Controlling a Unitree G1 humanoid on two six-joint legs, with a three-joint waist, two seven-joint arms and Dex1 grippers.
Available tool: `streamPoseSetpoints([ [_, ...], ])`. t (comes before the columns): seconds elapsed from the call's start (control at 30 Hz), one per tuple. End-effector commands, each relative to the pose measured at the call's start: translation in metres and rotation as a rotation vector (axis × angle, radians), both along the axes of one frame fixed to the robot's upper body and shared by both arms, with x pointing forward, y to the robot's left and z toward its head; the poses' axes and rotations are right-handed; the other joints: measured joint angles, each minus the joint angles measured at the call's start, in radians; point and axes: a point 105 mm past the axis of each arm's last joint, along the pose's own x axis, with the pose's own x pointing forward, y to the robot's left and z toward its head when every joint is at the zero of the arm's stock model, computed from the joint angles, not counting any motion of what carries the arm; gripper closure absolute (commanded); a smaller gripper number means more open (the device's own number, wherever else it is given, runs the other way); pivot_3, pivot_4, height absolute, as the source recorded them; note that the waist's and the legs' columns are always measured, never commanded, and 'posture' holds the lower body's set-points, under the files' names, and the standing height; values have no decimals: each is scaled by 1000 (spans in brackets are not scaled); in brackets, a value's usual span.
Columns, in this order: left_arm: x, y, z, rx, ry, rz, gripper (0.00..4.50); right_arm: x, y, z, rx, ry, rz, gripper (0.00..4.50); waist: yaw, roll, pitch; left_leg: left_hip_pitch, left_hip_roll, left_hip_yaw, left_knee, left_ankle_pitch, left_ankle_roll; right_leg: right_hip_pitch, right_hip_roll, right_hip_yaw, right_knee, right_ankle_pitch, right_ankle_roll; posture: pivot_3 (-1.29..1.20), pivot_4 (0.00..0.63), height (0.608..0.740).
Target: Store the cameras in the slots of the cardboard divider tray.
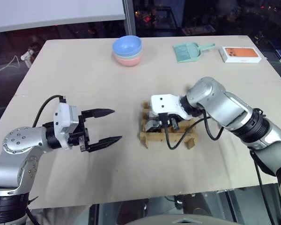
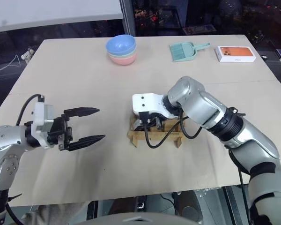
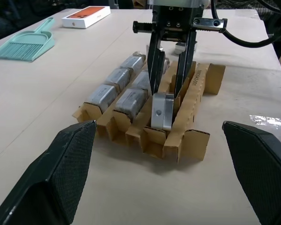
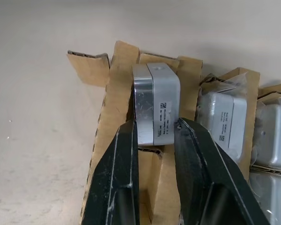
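The cardboard divider tray [image 1: 169, 138] lies at the middle of the table. My right gripper [image 3: 166, 93] reaches down into it, shut on one silver-grey camera [image 3: 161, 111]. That camera stands on edge in an end slot of the outer row and is still partly above the cardboard walls [image 4: 117, 84]. In the right wrist view the black fingers [image 4: 124, 154] clamp the camera [image 4: 157, 101] from both sides. Several other cameras [image 3: 116, 78] lie in the neighbouring rows. My left gripper [image 1: 116, 124] hovers open and empty a hand's width to the tray's left, pointing at it.
At the table's far edge stand stacked bowls [image 1: 127, 50], blue over pink, a mint-green dustpan [image 1: 189, 50] and an orange-and-white phone box [image 1: 241, 54]. A black cable [image 1: 178, 140] from my right wrist loops over the tray's near side.
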Motion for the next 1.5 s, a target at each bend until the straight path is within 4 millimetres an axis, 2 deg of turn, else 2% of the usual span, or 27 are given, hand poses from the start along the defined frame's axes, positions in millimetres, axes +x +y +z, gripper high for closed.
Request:
streamPoseSetpoints([
  [0.03,-2,-1,5,6,-34,-11,0,12,-6,7,-28,-62,-47,4020,0,0,0,0,0,0,0,0,0,0,0,0,0,0,-1,0,150,740],
  [0.3,-2,-1,5,5,-31,-10,0,8,-4,18,-15,-74,-32,4020,0,0,0,0,0,0,0,0,0,0,0,0,0,0,-1,0,150,740],
  [0.7,2,-3,5,0,-31,-22,0,15,-13,23,-95,-129,-19,4020,2,0,0,-1,0,0,0,0,0,-1,0,-1,-1,0,0,0,150,740],
  [0.83,4,-5,4,-3,-30,-29,0,17,-9,28,-91,-144,-15,4020,2,0,0,-2,0,0,0,0,0,0,-1,-1,-1,0,0,0,150,740],
  [1.23,6,-7,4,-2,-30,-43,0,29,-3,21,-200,-172,36,4020,-1,0,0,-1,0,0,0,1,-1,0,0,-2,0,0,0,0,150,740],
  [1.4,5,-8,5,-2,-29,-46,0,27,9,29,-119,-148,31,4020,-8,0,0,0,1,0,0,1,-2,0,2,-1,0,1,-2,0,150,740],
  [1.5,4,-7,5,-1,-27,-44,0,28,6,36,-58,-115,-11,4020,-13,0,0,0,3,0,0,2,-4,0,4,-2,1,1,-4,0,150,740],
])
